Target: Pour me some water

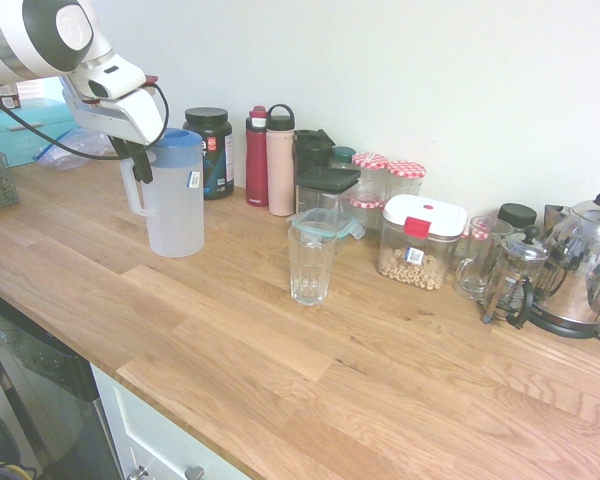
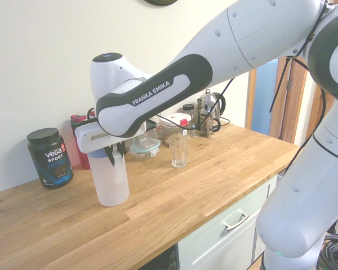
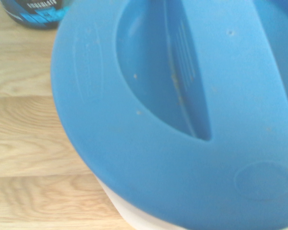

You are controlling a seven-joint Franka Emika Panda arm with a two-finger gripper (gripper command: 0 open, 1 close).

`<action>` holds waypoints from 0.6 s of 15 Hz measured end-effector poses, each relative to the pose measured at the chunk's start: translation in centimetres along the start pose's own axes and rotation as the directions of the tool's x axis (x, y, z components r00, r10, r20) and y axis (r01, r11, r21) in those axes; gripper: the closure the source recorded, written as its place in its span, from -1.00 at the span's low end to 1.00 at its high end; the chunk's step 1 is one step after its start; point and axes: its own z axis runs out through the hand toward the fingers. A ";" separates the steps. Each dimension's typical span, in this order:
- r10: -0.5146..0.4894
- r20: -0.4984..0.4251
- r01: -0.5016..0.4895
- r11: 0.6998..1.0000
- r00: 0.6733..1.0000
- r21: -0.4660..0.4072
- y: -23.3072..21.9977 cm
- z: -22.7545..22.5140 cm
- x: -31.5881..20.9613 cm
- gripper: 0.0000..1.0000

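Frosted plastic with a blue lid (image 1: 179,146), the pitcher (image 1: 176,215) stood upright on the wooden countertop (image 1: 280,390), set back from the front edge in the first exterior view. The fingers (image 2: 118,158) were clamped on the top of its handle (image 1: 133,190). The drinking glass (image 1: 310,268) stood upright and uncovered, well apart from the pitcher, near a lidded food box (image 1: 331,222). The step in hand seemed to be securing the grip before lifting. The next move called for a level lift, then a carry to the glass before tipping; a handle twisting in the grip could spill water. How full the pitcher was could not be told.
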 end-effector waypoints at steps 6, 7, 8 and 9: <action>-0.103 -0.007 0.103 0.994 0.995 0.039 4.0 -9.7 3.2 1.00; -0.157 0.028 0.155 0.987 0.987 0.051 5.0 -11.0 4.2 1.00; -0.208 0.058 0.204 0.977 0.976 0.066 6.1 -12.1 5.6 1.00; -0.259 0.086 0.252 0.964 0.962 0.083 7.5 -13.2 7.4 1.00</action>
